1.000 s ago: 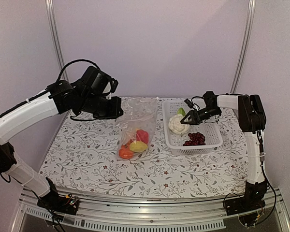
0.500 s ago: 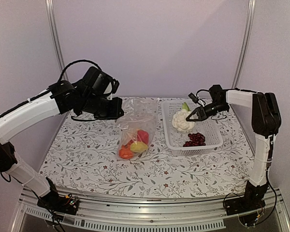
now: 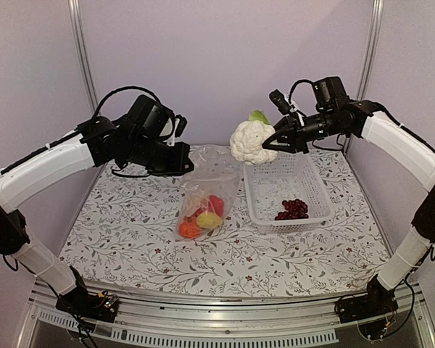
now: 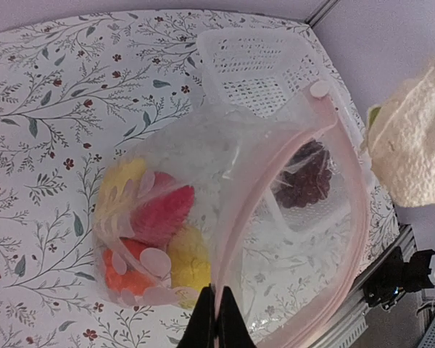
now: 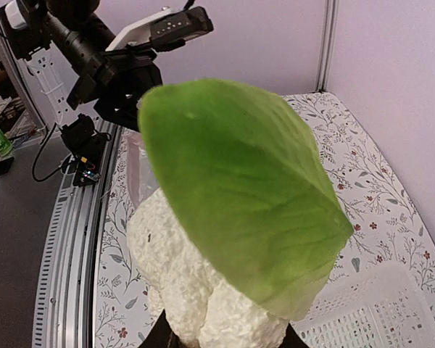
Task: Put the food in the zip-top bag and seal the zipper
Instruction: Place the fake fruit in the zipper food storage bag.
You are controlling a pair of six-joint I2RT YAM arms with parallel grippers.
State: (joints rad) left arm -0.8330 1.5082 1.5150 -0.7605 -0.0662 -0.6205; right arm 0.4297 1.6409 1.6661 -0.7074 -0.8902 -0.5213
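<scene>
- Above the far edge of the worktop (image 3: 130,239), in the top view, the right tool (image 3: 274,138) is clenched on the cauliflower (image 3: 248,142). It holds it high in the air between the basket (image 3: 288,225) and the zip-top bag (image 3: 209,177).
- A second ago that tool was down in the basket with the cauliflower resting there, and half a second ago it was barely lifted. The pick looks done and the carry is under way. Lowering it into the bag's mouth seems the next need.
- The left tool (image 3: 183,161) grasps the bag's mouth near the far-left side and sits about as high as before.
- The pumpkin (image 3: 188,230), red pepper (image 3: 214,204) and a yellow piece (image 3: 207,220) lie in the bag near the worktop's middle. The grape bunch (image 3: 292,209) waits in the basket toward the right edge.
- From the left wrist, the zipper (image 4: 360,190) is unsealed and the mouth gapes wide. The tool is pinched shut on its rim. The cauliflower hangs beside the mouth, not over it.
- From the right wrist, the green leaf (image 5: 239,196) fills the view, with white florets below it. The tool's fingers are mostly hidden beneath.
</scene>
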